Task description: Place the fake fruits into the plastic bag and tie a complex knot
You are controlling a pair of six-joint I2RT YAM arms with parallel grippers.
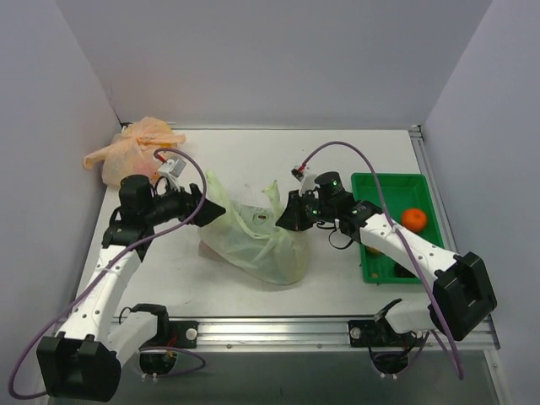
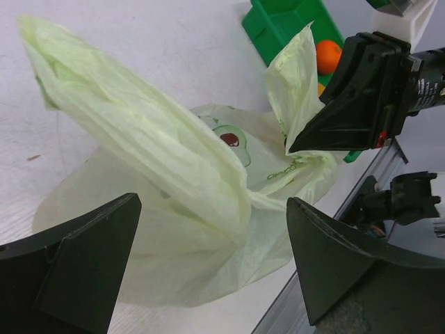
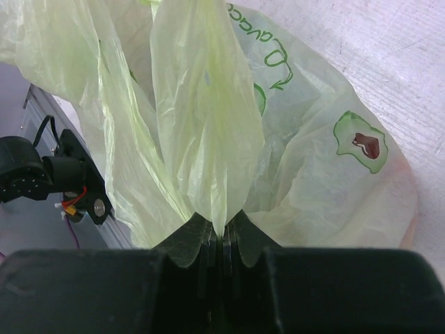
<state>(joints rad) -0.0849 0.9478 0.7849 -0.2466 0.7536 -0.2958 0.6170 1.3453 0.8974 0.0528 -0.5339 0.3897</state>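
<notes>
**Left wide, right pinching the bag**

Your left gripper [image 1: 199,205] stands wide open, with the plastic bag [image 1: 261,246] just ahead of its fingers. Your right gripper [image 3: 221,233] is clamped on a bag handle [image 3: 201,104]. An orange [image 1: 413,219] sits off to its right.

Bag handle [image 3: 201,125] pinched in right hand [image 3: 221,240]

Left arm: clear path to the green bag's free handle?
Likely yes. The left hand is open, and the free handle stands right ahead of its gap with nothing between. The right hand is shut on the other handle only.
</notes>
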